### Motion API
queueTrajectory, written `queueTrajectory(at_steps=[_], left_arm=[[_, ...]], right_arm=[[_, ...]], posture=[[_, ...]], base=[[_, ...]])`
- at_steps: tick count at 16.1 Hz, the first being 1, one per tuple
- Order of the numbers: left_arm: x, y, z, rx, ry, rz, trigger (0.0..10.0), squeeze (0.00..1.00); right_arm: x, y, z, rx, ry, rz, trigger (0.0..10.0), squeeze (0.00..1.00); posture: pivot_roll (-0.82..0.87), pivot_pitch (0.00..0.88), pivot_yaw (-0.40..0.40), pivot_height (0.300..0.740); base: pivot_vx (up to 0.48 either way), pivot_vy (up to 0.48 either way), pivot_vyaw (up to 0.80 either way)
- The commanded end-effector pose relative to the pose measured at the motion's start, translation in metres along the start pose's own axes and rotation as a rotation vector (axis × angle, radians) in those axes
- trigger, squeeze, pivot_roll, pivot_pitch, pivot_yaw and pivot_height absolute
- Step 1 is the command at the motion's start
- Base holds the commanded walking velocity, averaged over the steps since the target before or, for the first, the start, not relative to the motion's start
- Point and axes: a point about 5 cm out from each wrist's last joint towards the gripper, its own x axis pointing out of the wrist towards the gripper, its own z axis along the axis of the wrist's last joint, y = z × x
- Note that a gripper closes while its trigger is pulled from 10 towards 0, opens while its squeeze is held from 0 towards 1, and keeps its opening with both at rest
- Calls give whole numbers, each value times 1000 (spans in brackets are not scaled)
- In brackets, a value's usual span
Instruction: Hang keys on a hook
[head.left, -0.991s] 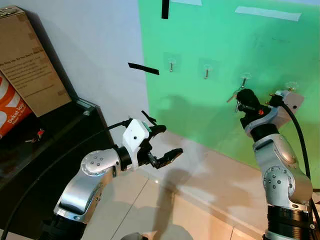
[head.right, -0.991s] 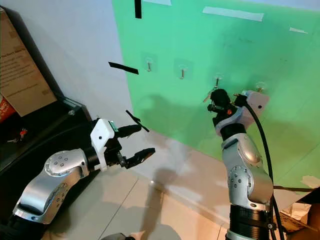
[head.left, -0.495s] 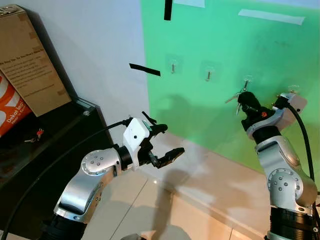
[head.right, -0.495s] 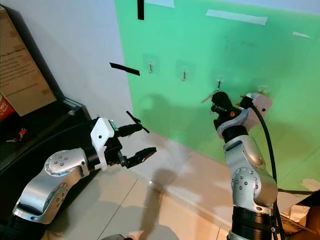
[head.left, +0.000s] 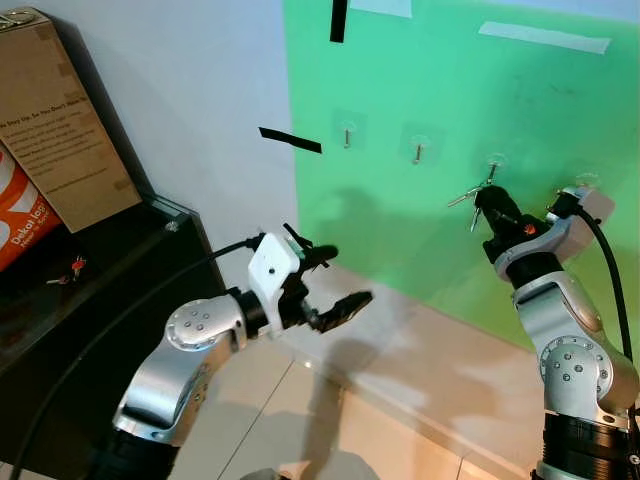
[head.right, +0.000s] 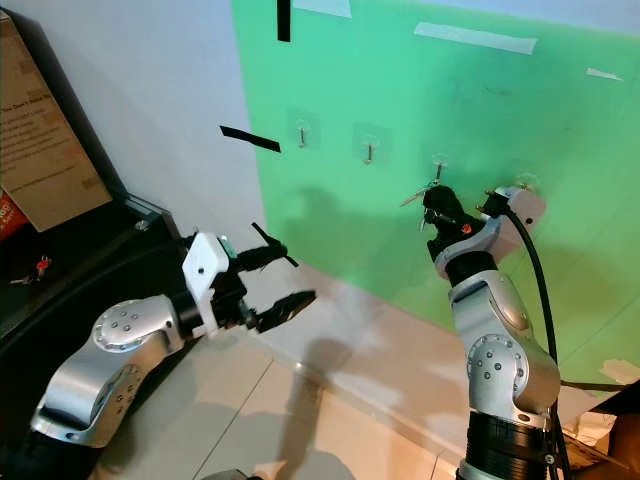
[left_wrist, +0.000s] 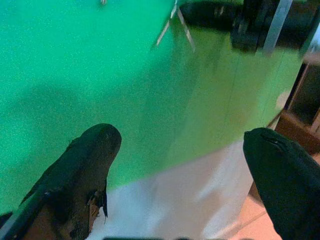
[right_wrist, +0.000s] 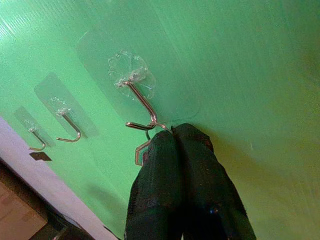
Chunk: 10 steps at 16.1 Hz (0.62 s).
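My right gripper (head.left: 484, 198) is raised against the green wall panel (head.left: 430, 80), shut on a small bunch of silver keys (head.left: 463, 197) that splay out to its left. In the right wrist view the shut fingertips (right_wrist: 172, 136) sit just under the bent tip of a clear stick-on hook (right_wrist: 139, 98), and the key ring (right_wrist: 144, 148) touches that tip. This is the third hook (head.left: 493, 164) in a row of several. My left gripper (head.left: 333, 277) is open and empty, held lower in front of the wall, its fingers (left_wrist: 85, 170) wide apart.
Two more hooks (head.left: 346, 132) (head.left: 418, 150) lie to the left and another (head.left: 585, 181) to the right. A cardboard box (head.left: 60, 120) and an orange box (head.left: 22, 215) stand on a black cabinet (head.left: 100, 290) at my left. Pale tiled floor (head.left: 400, 400) lies below.
My right gripper has stayed with the keys at the third hook. The left arm has barely moved.
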Motion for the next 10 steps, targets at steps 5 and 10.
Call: queueTrajectory(at_steps=[5, 10], left_arm=[[4, -1, 15, 9, -62, -12, 10000, 27], [2, 3, 14, 18, -49, 18, 10000, 27]], right_arm=[[-1, -19, -15, -4, 78, -117, 10000, 643], [-4, -15, -8, 43, -8, -53, 10000, 1000]], posture=[[-85, 0, 62, 740], [-85, 0, 65, 740]], base=[[0, 0, 0], [0, 0, 0]])
